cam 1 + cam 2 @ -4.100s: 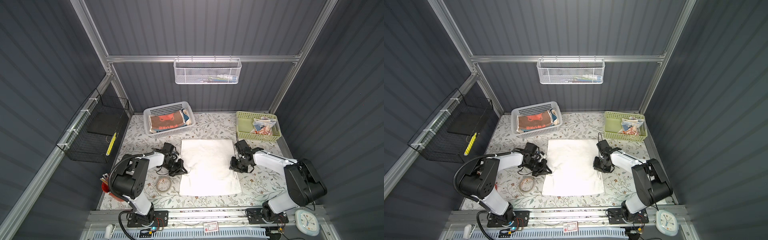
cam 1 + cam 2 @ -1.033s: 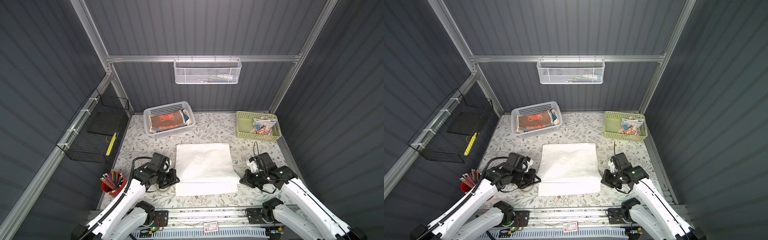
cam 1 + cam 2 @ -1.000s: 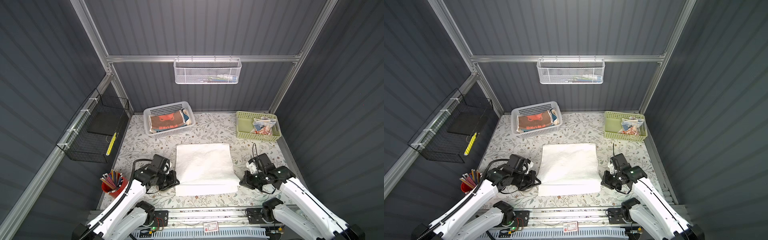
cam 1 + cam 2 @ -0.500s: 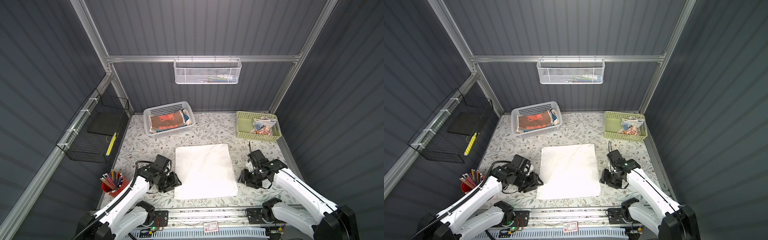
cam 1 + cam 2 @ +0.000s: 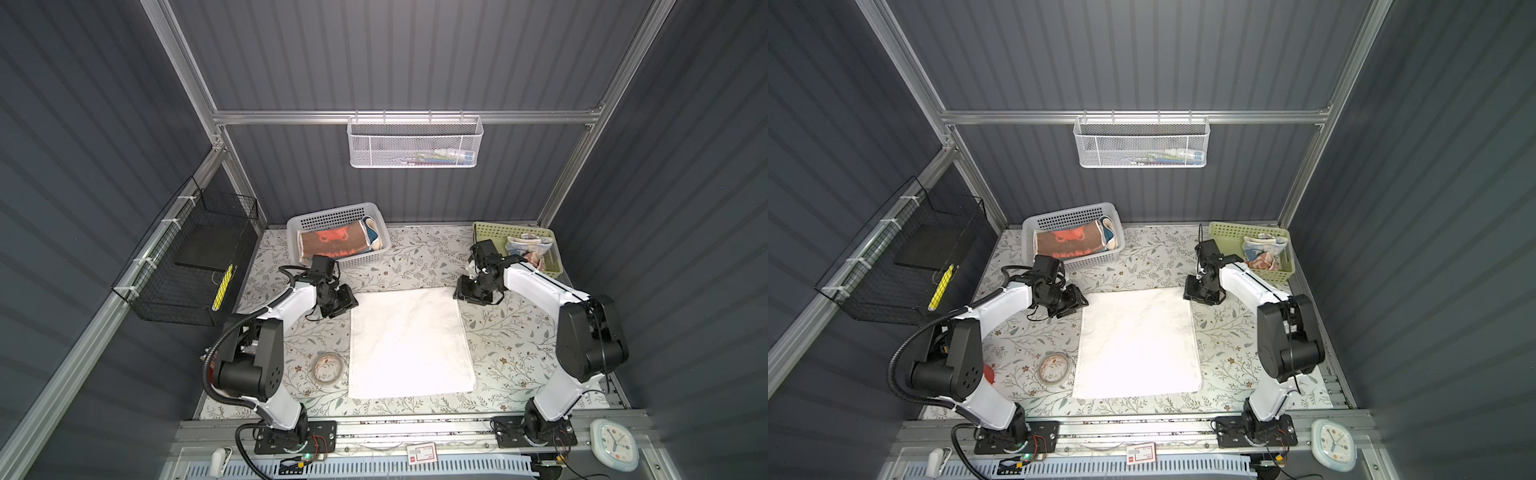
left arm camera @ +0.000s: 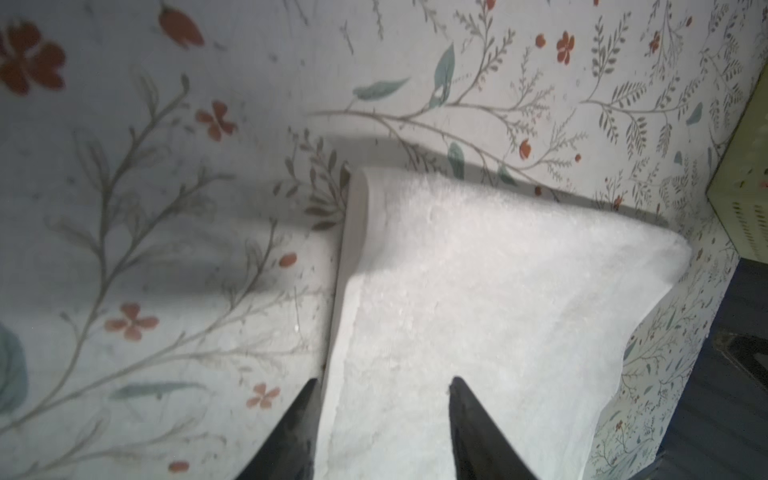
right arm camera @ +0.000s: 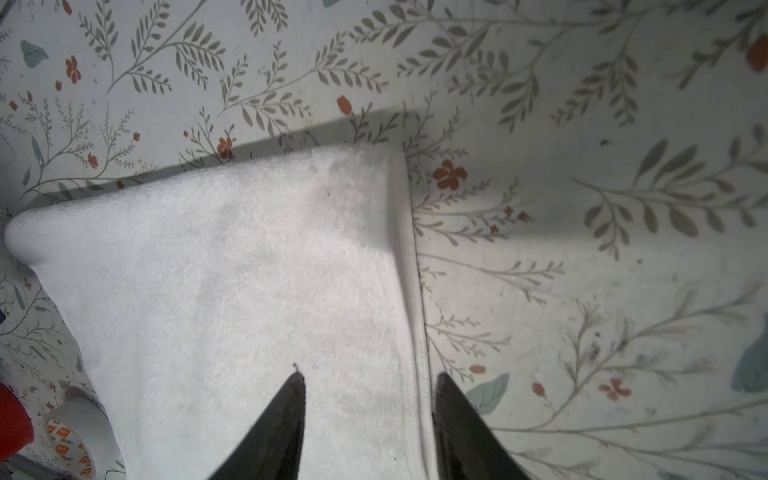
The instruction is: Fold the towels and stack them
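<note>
Since a sec ago both arms swung from partway along the sides up to the far corners of the plain white terry towel [image 5: 409, 345], which lies flat mid floral worktop [image 5: 415, 257]. Jaws apart on left gripper [image 5: 345, 306] & right gripper [image 5: 473, 298], each straddling a side hem — holding nothing. Risk imo: pinching just one layer, or uneven pulls btwn arms — skewed fold.

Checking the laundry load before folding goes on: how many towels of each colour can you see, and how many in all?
White towel: 1
Coral-brown towel: 1
Blue-and-cream towel: 1
Orange-and-blue towel: 1
Total: 4
</note>
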Controlling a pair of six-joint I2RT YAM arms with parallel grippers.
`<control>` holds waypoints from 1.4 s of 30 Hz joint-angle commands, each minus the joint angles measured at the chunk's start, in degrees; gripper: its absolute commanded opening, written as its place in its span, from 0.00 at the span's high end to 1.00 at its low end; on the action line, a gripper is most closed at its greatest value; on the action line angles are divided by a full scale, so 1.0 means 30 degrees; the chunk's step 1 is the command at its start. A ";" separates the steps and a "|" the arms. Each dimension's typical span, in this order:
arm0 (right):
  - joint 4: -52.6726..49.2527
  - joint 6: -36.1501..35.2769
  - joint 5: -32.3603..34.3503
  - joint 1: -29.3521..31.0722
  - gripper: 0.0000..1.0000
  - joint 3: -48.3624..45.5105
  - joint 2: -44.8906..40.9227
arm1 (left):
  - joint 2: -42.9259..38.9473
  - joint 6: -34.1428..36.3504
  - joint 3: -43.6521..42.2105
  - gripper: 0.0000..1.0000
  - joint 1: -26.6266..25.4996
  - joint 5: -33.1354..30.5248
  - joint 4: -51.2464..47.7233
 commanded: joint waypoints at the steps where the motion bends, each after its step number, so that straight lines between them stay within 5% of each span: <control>1: 0.0104 -0.0846 -0.0522 -0.0437 0.56 0.1447 0.1597 | 0.1670 0.0426 0.1115 0.54 0.0516 0.1044 0.1631; 10: -0.0360 -0.1262 -0.1461 -0.0625 0.55 0.4162 0.4601 | 0.4853 0.0098 0.3107 0.55 0.0854 0.2108 0.2323; 21: -0.0278 -0.1294 -0.1923 -0.0736 0.67 0.4617 0.5413 | 0.5009 0.0001 0.4147 1.00 0.0884 0.3613 0.2506; 29: 0.0027 -0.1720 -0.2058 -0.1143 1.00 0.5032 0.4484 | 0.4052 0.1250 0.5261 1.00 0.0939 0.3688 0.1494; 42: -0.1278 -0.2898 -0.3258 -0.2266 1.00 0.5280 0.1639 | 0.1809 0.2288 0.5619 1.00 0.1030 0.4494 0.0496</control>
